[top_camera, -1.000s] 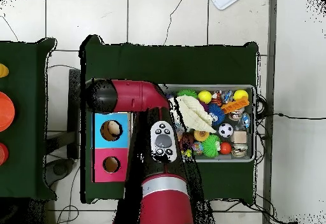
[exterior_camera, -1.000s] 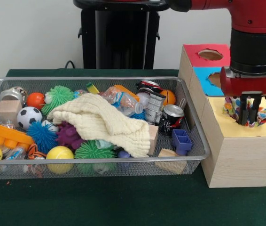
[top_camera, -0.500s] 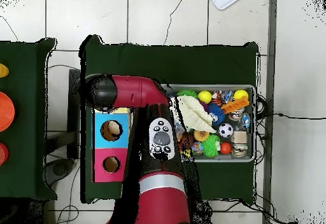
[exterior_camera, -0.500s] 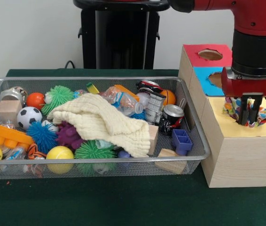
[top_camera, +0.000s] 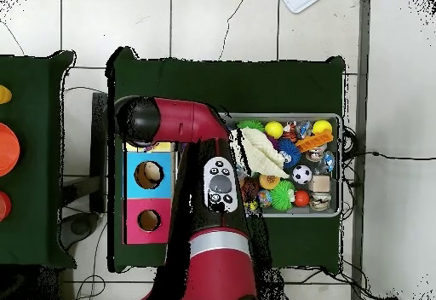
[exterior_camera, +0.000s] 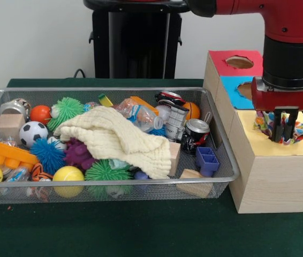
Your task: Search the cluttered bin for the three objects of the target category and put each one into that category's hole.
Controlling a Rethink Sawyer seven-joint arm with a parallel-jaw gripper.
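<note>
My gripper (exterior_camera: 282,138) hangs over the yellow top (exterior_camera: 261,145) of the nearest wooden box. Its fingers stand close together, shut on a white ruffled fabric piece with coloured dots (exterior_camera: 300,131) that rests on the yellow top. The wire mesh bin (exterior_camera: 103,183) lies to the left, full of clutter. No other dotted fabric piece shows in it. In the overhead view my red arm (top_camera: 183,124) covers the gripper and the yellow box; the bin (top_camera: 341,164) shows to its right.
Blue (exterior_camera: 230,92) and red (exterior_camera: 222,63) box tops with holes lie behind the yellow one. A cream cloth (exterior_camera: 116,139) covers the bin's middle, among spiky balls, cans, a bottle, wooden blocks, a soccer ball (exterior_camera: 32,133) and yellow balls.
The gripper stays over the yellow top on the fabric piece, shifting only slightly. The arm's upper links have moved a little in the overhead view.
</note>
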